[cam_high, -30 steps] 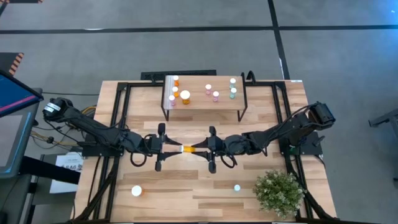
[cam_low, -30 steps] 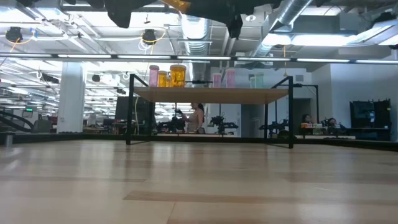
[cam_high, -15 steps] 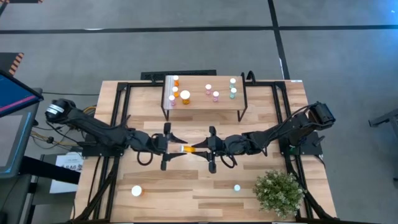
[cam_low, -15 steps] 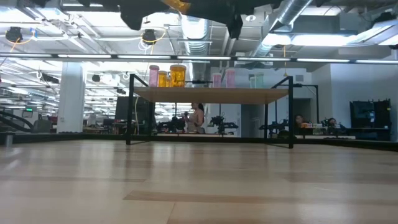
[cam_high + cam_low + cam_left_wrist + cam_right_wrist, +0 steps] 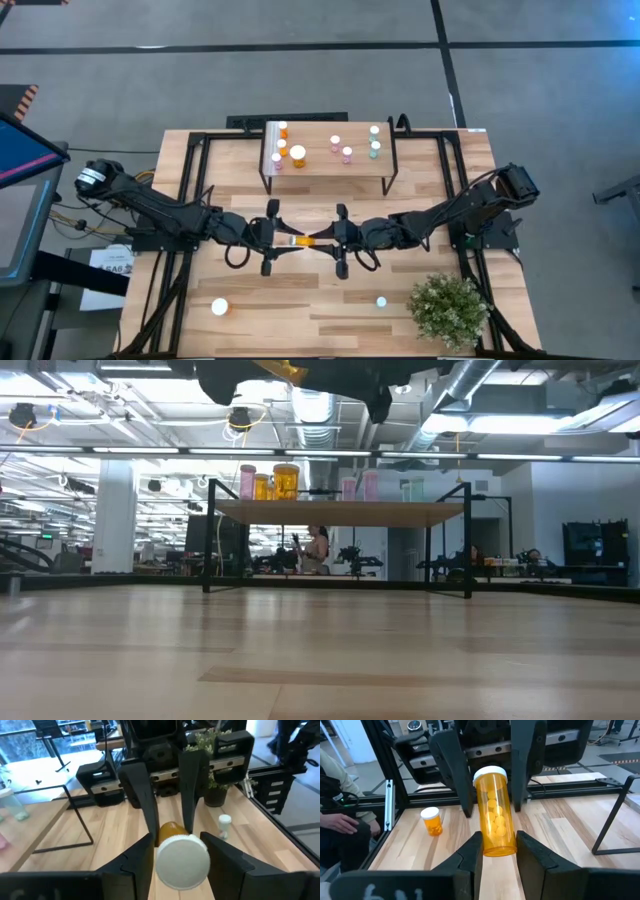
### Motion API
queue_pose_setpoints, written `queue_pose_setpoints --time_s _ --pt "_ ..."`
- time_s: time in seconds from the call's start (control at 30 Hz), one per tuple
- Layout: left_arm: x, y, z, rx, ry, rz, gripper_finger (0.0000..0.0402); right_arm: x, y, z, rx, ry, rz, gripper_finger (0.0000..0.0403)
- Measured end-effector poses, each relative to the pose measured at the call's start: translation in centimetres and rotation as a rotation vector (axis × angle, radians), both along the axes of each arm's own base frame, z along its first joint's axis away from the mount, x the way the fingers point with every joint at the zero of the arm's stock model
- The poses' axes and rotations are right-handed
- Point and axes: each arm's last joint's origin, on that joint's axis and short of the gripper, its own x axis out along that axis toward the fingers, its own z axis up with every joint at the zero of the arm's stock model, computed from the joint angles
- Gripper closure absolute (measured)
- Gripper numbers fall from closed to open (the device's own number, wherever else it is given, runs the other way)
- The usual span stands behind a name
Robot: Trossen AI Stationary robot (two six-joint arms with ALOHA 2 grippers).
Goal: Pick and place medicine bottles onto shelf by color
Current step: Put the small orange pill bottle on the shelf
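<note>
Meeting over the middle of the table [image 5: 420,180], the two grippers face each other with one large orange bottle [image 5: 300,240] lying level between them, raised above the wood. The right gripper [image 5: 498,851] has its fingers [image 5: 470,852] clamped on the bottom end of this bottle, and the yellow pills inside show clearly in the right wrist view. The left gripper [image 5: 180,851] stands around the white-capped end; its fingers [image 5: 142,855] lie on both sides of the cap [image 5: 182,861], very close to it, but I cannot tell if they press it or stay a little apart. Behind the grippers stands the shelf [image 5: 360,167], and on it the medicine bottles are in groups: the orange ones [image 5: 297,155] near the white strip end with a pink one [image 5: 276,160] just beside them, two pink ones [image 5: 341,149] in the middle, and teal ones [image 5: 375,142] at the other end. On the front part of the table one orange bottle [image 5: 219,307] stands on the left arm's side, and one small teal bottle [image 5: 381,301] stands near the potted plant [image 5: 449,309].
</note>
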Motion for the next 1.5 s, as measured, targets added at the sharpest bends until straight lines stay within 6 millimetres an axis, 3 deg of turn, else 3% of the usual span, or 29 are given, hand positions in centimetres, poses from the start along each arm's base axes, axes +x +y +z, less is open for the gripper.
queue_pose_setpoints --time_s 0.33,0.7,1.07,1.5 --pt "-0.1 0.1 0.3 -0.018 -0.013 0.004 0.0264 0.0 0.0 0.0 0.002 -0.001 -0.003 0.029" --pt "-0.2 0.1 0.3 -0.017 -0.013 0.005 0.0312 0.0 0.0 0.0 0.01 -0.001 -0.005 0.029" --pt "-0.2 0.1 0.3 -0.014 -0.01 0.005 0.0304 0.0 0.0 0.0 0.016 0.002 -0.006 0.0288" --pt "-0.2 0.2 0.0 -0.01 0.011 0.047 0.0308 -2.6 -0.1 2.1 0.025 0.093 -0.004 0.0193"
